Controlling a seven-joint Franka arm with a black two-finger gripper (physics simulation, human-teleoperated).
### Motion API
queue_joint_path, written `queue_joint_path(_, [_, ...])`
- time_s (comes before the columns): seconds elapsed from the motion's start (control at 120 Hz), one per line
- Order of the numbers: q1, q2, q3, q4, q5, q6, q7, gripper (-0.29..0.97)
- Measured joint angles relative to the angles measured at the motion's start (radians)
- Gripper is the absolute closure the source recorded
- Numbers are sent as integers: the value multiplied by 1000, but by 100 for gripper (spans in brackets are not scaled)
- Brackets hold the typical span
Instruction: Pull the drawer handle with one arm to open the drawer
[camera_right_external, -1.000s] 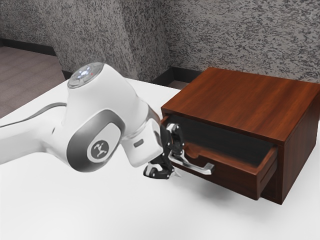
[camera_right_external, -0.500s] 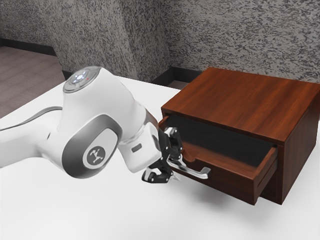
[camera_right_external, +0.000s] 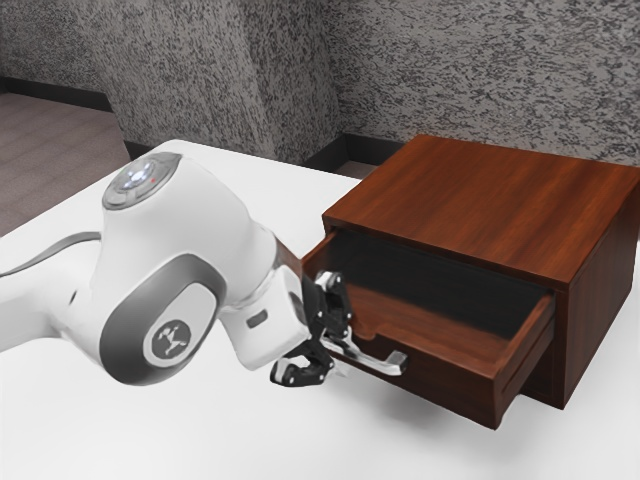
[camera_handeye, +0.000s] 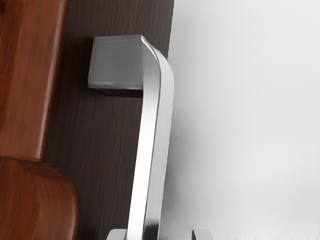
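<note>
On the white tabletop, the red-brown wooden cabinet has its drawer standing partway out toward the arm. The pull is best made straight along the drawer's runners and level, with no lift or twist that could make it bind. The drawer is a shallow wooden tray with a slim brushed-metal handle on its front. The gripper sits at that handle's middle, fingers spread astride the bar and hooking it, not pinching it.
</note>
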Motion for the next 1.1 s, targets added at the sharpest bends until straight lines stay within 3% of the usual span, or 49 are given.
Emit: queue_joint_path(1.1, [-43, -181, 7, -151, -54, -11, -8, 55])
